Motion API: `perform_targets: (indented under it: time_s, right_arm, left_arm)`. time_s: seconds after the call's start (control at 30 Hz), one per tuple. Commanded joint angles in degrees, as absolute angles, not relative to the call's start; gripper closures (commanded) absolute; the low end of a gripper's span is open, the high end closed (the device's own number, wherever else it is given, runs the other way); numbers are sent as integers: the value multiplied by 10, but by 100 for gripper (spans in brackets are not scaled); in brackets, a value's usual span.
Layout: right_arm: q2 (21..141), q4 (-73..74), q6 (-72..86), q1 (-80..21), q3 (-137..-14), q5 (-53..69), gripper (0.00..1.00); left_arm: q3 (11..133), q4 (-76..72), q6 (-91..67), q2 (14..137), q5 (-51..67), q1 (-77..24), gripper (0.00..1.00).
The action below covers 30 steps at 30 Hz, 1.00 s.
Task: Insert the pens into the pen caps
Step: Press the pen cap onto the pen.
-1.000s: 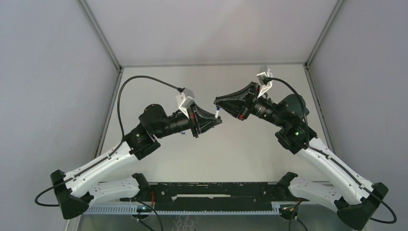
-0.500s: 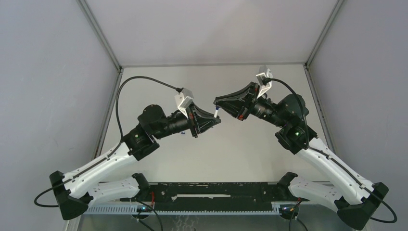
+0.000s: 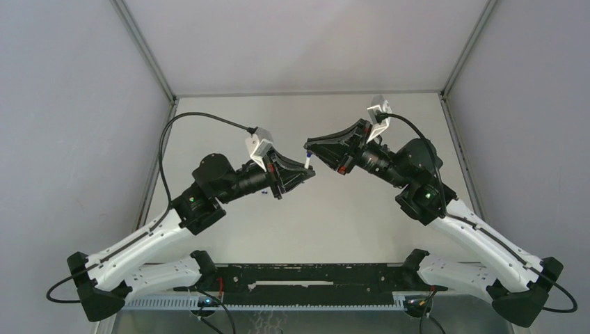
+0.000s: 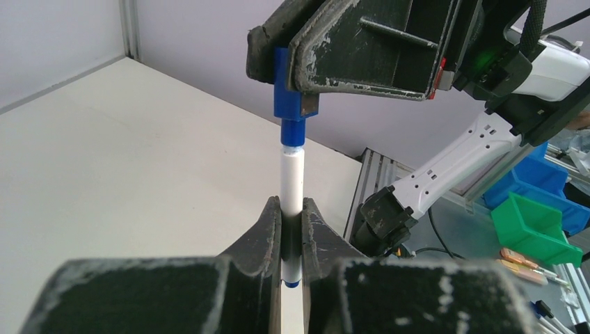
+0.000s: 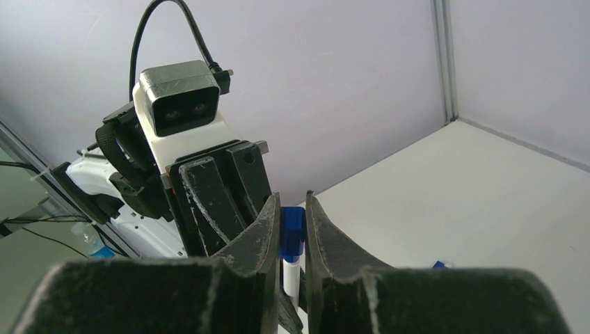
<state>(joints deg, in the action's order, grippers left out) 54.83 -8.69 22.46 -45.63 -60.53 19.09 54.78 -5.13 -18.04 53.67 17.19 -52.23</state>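
White pen (image 4: 291, 170): left gripper (image 4: 292, 216) | blue cap (image 4: 289, 97): right gripper (image 5: 293, 209) | arms raised, facing

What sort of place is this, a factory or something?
Probably a robotics lab test cell: a plain white table boxed in by grey panels, two robot arms bolted to its edge, and plastic bins beside it.
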Motion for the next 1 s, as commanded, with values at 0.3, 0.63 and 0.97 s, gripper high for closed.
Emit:
perform_targets:
  time_s: [0.3, 0.63, 0.97]
  right_arm:
    - [568, 16, 115, -508, -610, 206, 100]
    - [576, 48, 121, -514, -594, 200, 100]
    - [581, -36, 259, -521, -516, 203, 100]
  left_arm:
    - [574, -124, -182, 513, 143, -516, 100]
    - [573, -123, -170, 492, 114, -508, 100]
    - [593, -132, -157, 491, 114, -498, 100]
